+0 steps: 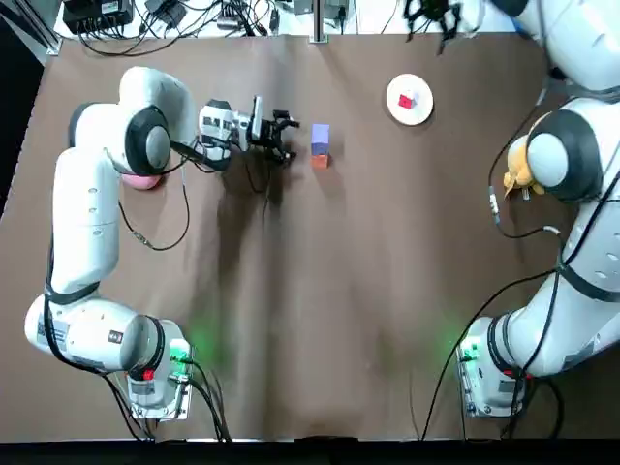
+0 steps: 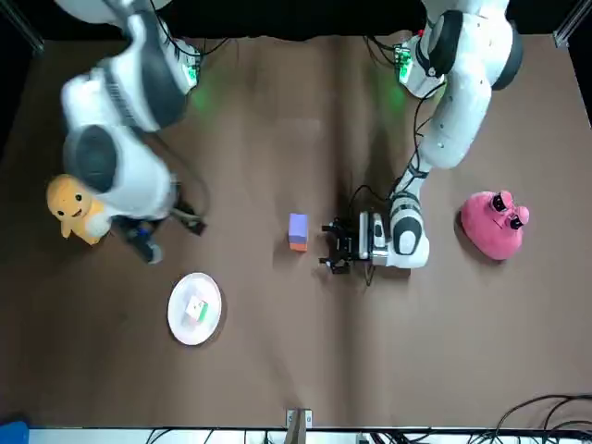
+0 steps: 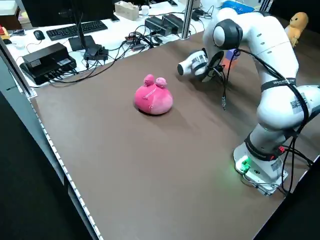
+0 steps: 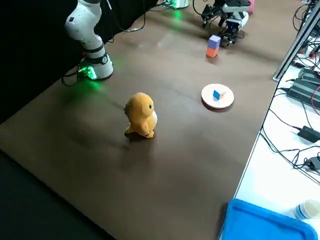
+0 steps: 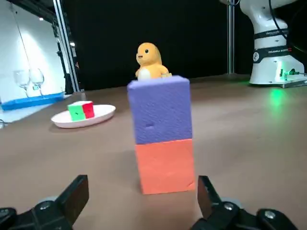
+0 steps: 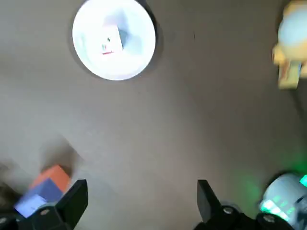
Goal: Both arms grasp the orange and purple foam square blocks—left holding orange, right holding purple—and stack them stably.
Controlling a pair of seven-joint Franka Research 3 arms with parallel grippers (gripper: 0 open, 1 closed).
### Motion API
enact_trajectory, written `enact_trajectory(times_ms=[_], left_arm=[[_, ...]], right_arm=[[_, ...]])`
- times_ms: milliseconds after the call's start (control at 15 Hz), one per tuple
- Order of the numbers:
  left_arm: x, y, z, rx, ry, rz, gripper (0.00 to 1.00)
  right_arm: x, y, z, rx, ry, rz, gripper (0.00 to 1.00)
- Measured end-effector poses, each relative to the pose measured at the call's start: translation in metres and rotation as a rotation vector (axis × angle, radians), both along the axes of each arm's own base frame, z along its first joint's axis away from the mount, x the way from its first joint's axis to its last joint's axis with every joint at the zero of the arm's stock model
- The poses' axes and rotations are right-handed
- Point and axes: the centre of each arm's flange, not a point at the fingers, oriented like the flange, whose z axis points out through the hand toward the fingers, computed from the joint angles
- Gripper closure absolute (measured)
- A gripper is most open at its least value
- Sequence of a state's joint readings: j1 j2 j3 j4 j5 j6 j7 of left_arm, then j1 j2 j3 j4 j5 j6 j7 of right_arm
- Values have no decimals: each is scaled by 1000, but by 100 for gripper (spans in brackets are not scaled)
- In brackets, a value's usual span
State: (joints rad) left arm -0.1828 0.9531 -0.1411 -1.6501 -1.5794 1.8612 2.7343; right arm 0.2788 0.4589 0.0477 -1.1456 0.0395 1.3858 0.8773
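A purple foam square block (image 5: 159,110) sits on top of an orange foam square block (image 5: 165,165) on the brown-covered table (image 1: 387,291). The stack is far from the arm bases, roughly midway across the table. The left gripper (image 1: 288,139) lies low and level just beside the stack. Its fingers are spread wider than the blocks and hold nothing, and they point at the orange block without touching it. The right gripper (image 6: 141,191) hangs high over the robot's right side of the table, well apart from the stack, also spread wide and empty.

The stacking itself looks done, so the risk appears to lie in the retreat. Foam blocks are light, and one brush from a left fingertip or its trailing cable could tip the purple block off. A sideways swing instead of a straight pull back would be the likely cause. In the left wrist view the upper block's edges do not quite line up with the lower one's, so the margin may be thin.

A white round plate (image 1: 409,100) carrying a small multicoloured cube (image 1: 406,100) stands near the stack on the robot's right. A yellow plush toy (image 4: 141,115) and a pink plush toy (image 3: 153,97) sit farther out on opposite sides, apparently clear of either arm's way home.
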Motion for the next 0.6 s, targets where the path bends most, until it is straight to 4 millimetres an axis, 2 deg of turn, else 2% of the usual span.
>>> enact_trajectory(times_ms=[267, 400, 600], left_arm=[[17, 44, 39, -14, -60, -55, 0], [25, 65, 58, -12, -86, -46, 0], [35, 85, 80, -5, -118, -22, 0]], right_arm=[[11, -106, 39, 90, -51, 303, 0], [7, -146, 60, 79, -77, 411, 0], [0, -194, 82, 76, -99, 494, 0]])
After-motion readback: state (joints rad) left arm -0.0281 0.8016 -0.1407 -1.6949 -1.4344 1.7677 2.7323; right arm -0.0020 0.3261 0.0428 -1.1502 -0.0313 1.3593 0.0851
